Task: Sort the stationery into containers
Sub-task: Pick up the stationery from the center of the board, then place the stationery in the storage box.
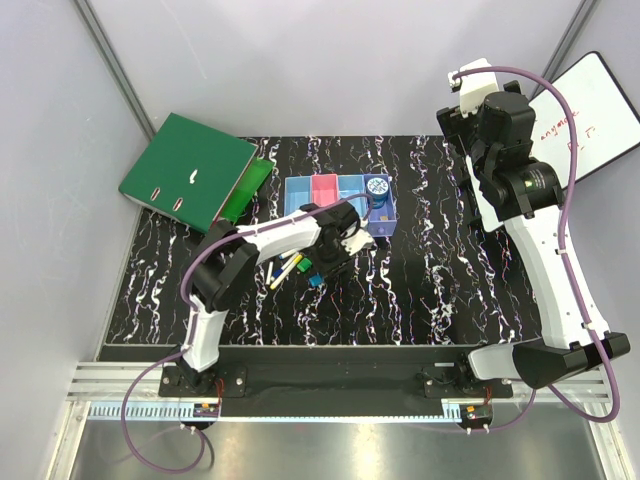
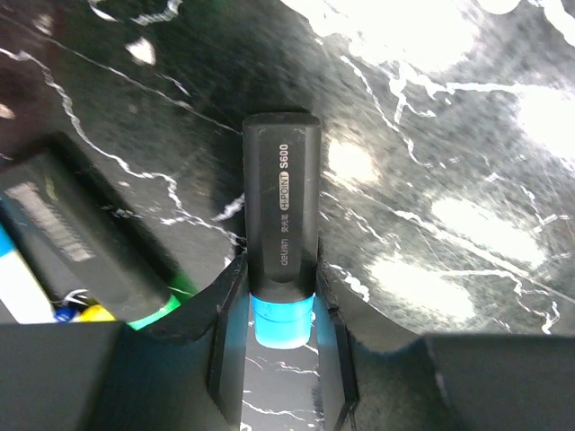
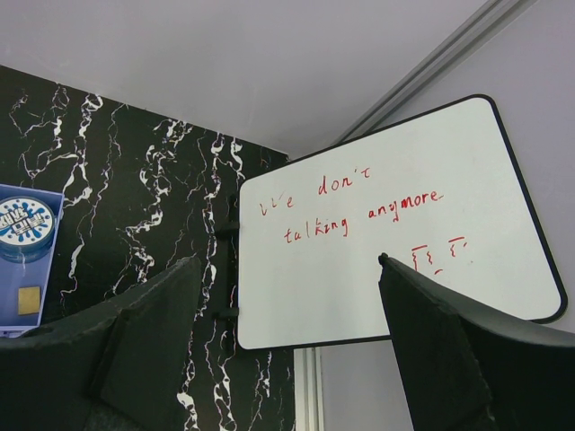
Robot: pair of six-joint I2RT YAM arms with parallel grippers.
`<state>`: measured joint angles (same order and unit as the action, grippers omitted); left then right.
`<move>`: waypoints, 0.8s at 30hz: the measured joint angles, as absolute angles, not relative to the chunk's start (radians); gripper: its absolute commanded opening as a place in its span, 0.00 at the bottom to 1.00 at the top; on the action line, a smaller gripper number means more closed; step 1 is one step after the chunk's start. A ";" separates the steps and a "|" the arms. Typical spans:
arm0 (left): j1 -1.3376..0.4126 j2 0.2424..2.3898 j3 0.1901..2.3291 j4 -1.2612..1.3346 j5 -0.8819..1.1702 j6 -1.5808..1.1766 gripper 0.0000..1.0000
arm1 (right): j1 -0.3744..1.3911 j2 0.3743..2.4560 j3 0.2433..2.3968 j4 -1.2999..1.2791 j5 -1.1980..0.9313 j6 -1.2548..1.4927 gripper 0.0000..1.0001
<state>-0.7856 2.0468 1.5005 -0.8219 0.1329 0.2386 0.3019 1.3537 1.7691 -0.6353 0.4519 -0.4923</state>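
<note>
Currently, the left tool (image 2: 280,278) stands narrow, its fingers set against both sides of the black highlighter (image 2: 280,197) at its blue end. The highlighter's long axis runs straight away from the tool, so the jaws cross its short width. It lies on the counter (image 1: 450,280), just on the near side of the containers (image 1: 325,192). The left arm is the nearer one. The right tool (image 3: 287,260) hangs wide and empty, well apart at far right.
</note>
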 measured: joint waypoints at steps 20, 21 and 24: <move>-0.534 1.782 1.731 -0.895 0.289 0.109 0.00 | 0.302 1.353 1.769 -0.647 0.450 -0.492 0.88; -0.504 1.805 1.755 -0.891 0.292 0.096 0.00 | 0.302 1.353 1.769 -0.652 0.450 -0.492 0.87; -0.430 1.886 1.825 -0.867 0.282 0.062 0.00 | 0.302 1.353 1.769 -0.660 0.450 -0.492 0.87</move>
<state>-0.4297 1.8858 1.8248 -0.8673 0.2821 0.0616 0.3019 1.3529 1.7691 -0.6601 0.4496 -0.4923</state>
